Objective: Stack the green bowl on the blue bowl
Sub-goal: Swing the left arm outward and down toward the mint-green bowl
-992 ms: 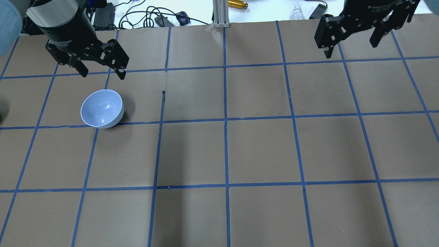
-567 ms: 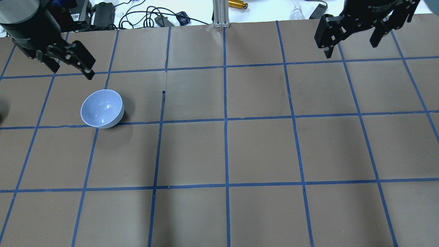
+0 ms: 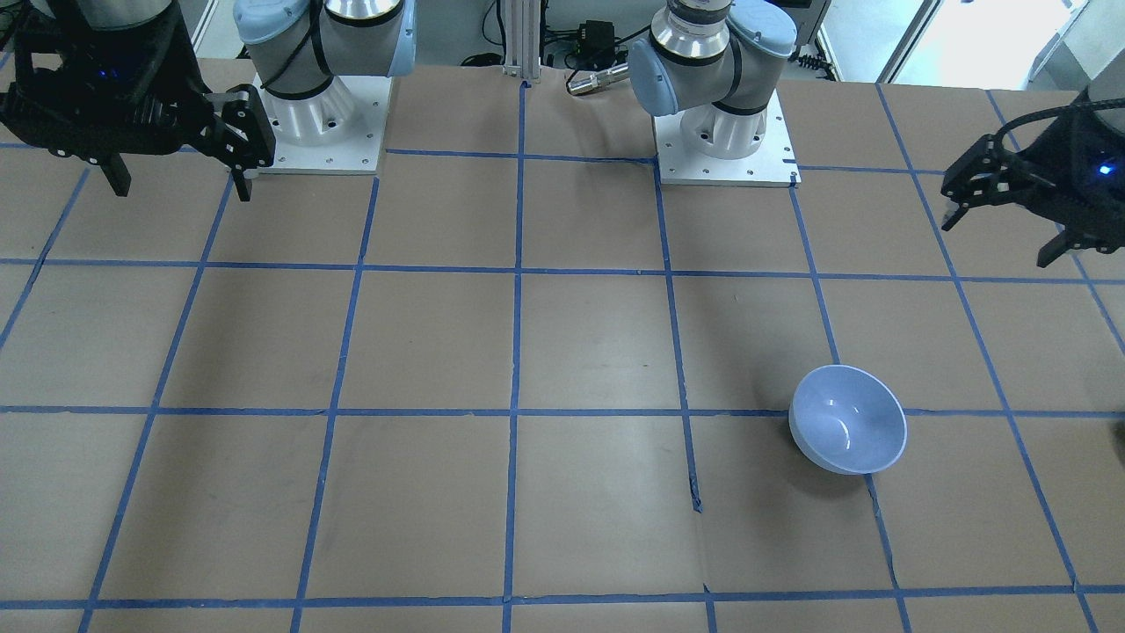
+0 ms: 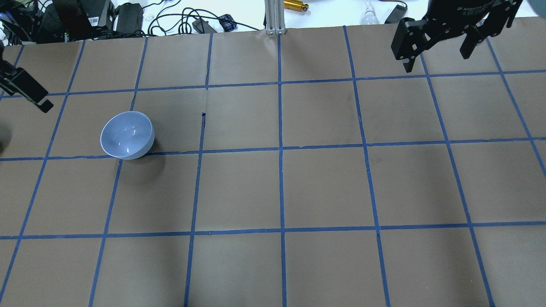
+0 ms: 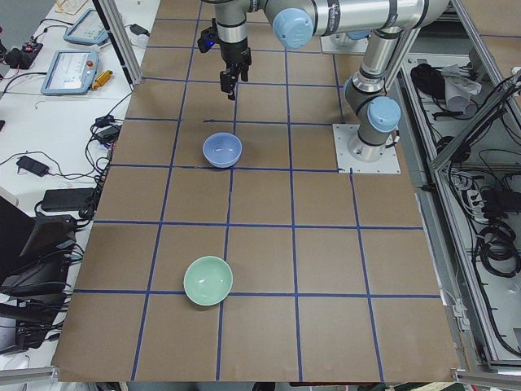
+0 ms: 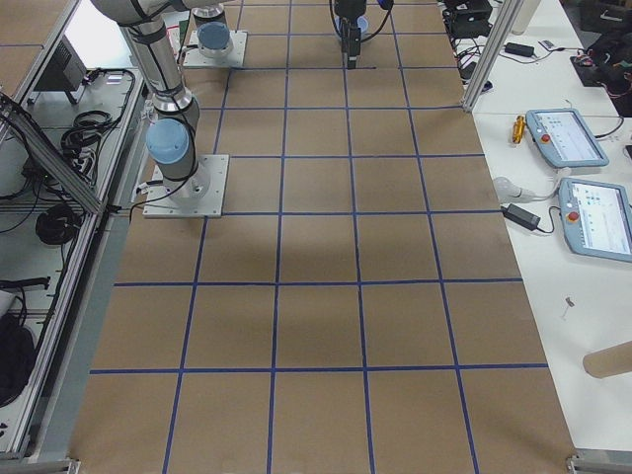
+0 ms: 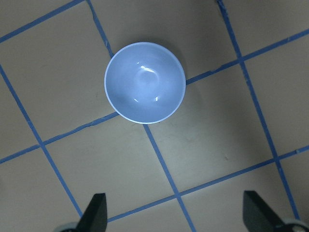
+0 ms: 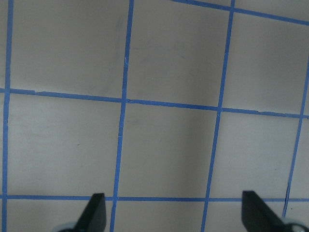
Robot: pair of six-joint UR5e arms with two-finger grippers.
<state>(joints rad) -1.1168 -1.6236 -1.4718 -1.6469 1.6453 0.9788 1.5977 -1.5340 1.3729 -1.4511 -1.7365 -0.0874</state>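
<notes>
Bowls sit well apart on the brown-papered table, both upright and empty. The blue bowl rests in the robot's left half, just beside a crossing of the blue tape lines. The green bowl shows only in the exterior left view. There it stands nearer the camera, toward the table's left end, also at a crossing of tape lines. The green bowl is not yet on the blue one.

The left gripper hangs above the table toward its left edge, off to the side of the blue bowl rather than over it. Its wrist camera looks down on the bowl from high up, and the two fingertips stand spread wide, holding nothing. The right gripper hovers high over the table's right half — jaws likewise spread and empty. Its own wrist view shows its dark fingertips far apart over brown paper and tape.
</notes>
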